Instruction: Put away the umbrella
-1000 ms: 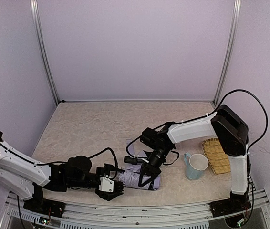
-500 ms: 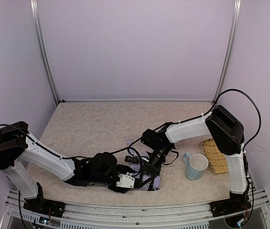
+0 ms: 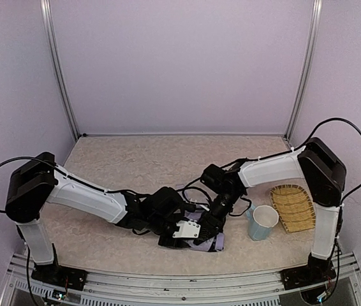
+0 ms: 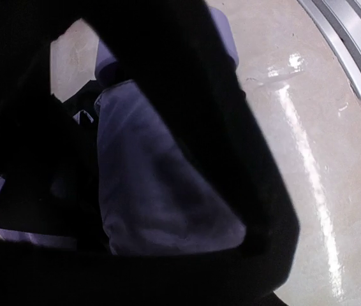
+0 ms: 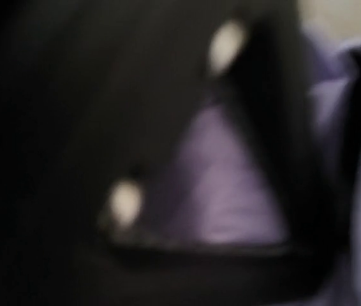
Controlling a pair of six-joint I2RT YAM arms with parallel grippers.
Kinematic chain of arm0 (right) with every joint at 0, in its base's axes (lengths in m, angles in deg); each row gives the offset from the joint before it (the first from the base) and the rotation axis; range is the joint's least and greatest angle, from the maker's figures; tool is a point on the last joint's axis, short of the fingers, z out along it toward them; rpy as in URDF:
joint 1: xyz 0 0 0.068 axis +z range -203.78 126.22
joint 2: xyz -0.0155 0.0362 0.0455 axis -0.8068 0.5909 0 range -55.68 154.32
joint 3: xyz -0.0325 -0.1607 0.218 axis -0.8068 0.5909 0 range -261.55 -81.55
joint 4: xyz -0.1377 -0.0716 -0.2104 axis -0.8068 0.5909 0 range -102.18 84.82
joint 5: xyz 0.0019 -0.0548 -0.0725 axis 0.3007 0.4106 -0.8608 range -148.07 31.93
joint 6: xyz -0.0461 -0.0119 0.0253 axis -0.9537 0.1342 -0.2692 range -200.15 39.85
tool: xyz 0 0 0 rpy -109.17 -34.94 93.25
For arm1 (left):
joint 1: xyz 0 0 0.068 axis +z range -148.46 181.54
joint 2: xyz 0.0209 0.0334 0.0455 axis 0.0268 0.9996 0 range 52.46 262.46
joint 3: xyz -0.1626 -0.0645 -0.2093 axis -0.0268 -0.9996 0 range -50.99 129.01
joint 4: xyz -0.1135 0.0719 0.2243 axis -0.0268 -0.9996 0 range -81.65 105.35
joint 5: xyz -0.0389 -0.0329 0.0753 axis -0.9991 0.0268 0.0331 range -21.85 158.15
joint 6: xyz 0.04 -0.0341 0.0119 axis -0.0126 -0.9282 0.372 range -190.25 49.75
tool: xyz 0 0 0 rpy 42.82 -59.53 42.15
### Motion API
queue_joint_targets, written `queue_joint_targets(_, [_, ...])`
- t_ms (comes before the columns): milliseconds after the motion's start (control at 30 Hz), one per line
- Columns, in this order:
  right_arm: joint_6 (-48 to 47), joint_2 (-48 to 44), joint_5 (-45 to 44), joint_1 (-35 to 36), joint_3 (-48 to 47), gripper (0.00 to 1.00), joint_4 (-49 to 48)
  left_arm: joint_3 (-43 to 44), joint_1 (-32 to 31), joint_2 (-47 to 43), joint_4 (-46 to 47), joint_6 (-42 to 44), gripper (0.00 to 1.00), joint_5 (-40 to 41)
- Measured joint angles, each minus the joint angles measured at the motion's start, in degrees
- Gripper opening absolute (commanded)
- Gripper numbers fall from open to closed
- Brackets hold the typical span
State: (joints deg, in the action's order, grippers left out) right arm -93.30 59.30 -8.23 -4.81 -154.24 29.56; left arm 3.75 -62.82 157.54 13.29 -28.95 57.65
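Note:
The umbrella, a folded pale lavender bundle, lies on the table near the front edge at the centre. My left gripper reaches in from the left and sits right on it. In the left wrist view lavender fabric fills the gap between my dark fingers. My right gripper comes down on the umbrella's far right end. The right wrist view is blurred, with purple fabric between dark fingers. The left jaws stand about half open, the right ones wider.
A pale blue mug stands just right of the umbrella, close to the right arm's wrist. A wicker tray lies beyond it at the right. The metal front rail runs close in front of the umbrella.
My left arm has moved a little to the right, from the umbrella's left end to further in over it. The right gripper and the umbrella have shifted a little to the right.

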Motion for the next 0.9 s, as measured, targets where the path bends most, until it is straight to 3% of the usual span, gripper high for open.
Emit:
queue_joint_targets(133, [3.1,-6.2,-7.0,-1.5,5.2,0.81,-6.4,5.3,0.2,3.4,-4.6,-2.5,0.32,-2.8])
queue_joint_targets(567, [10.9,-30.9,-28.8,-2.0,16.7,0.78,-17.6,8.7,6.3,5.9,-11.1,-11.2,0.24,-16.2])
queue_joint_targets(700, [9.8,-37.6,-38.2,3.7,22.2,0.76,-21.5,10.8,8.8,7.5,-14.5,-11.3,0.24,-21.1])
queue_joint_targets(900, [5.0,-43.4,-50.7,18.8,29.5,0.72,-28.5,14.3,10.6,10.1,-18.8,-11.2,0.23,-26.1])
